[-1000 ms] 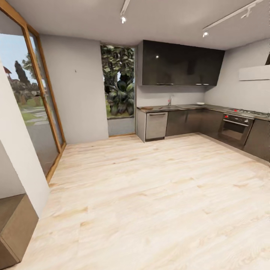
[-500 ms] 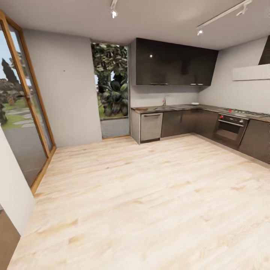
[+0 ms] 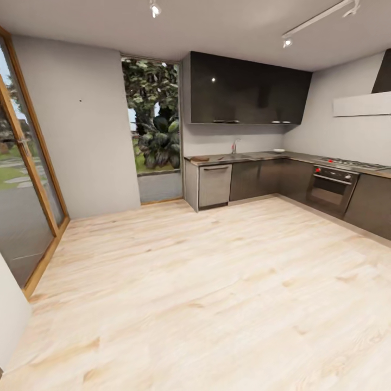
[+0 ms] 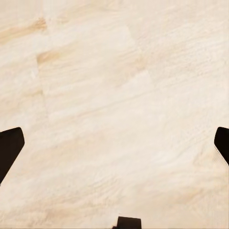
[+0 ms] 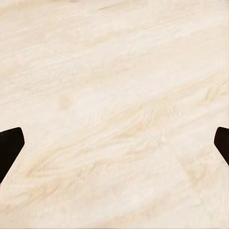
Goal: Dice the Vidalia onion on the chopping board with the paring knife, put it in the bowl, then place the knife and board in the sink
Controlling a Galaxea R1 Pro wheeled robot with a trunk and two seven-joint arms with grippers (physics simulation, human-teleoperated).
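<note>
Across the room a dark countertop (image 3: 255, 157) runs along the back wall. On it I make out the sink's faucet (image 3: 235, 145), a brown chopping board (image 3: 200, 158) near the counter's left end and a white bowl (image 3: 279, 150) further right. The onion and the knife are too small or hidden to tell. My left gripper (image 4: 114, 148) is open over bare wood floor, its dark fingertips (image 4: 9, 148) at the picture's edges. My right gripper (image 5: 114, 148) is open the same way, its fingertips (image 5: 9, 145) wide apart above the floor.
Light wood floor (image 3: 217, 282) stretches between me and the kitchen. A dishwasher (image 3: 214, 184) and dark cabinets sit under the counter, an oven (image 3: 331, 187) with a hob at the right. Glass doors (image 3: 27, 190) line the left wall; a white wall corner (image 3: 8, 320) stands close at left.
The whole view has shifted: the camera has moved and turned, so the kitchen sits more to the left and the near white wall has slid mostly out of the picture.
</note>
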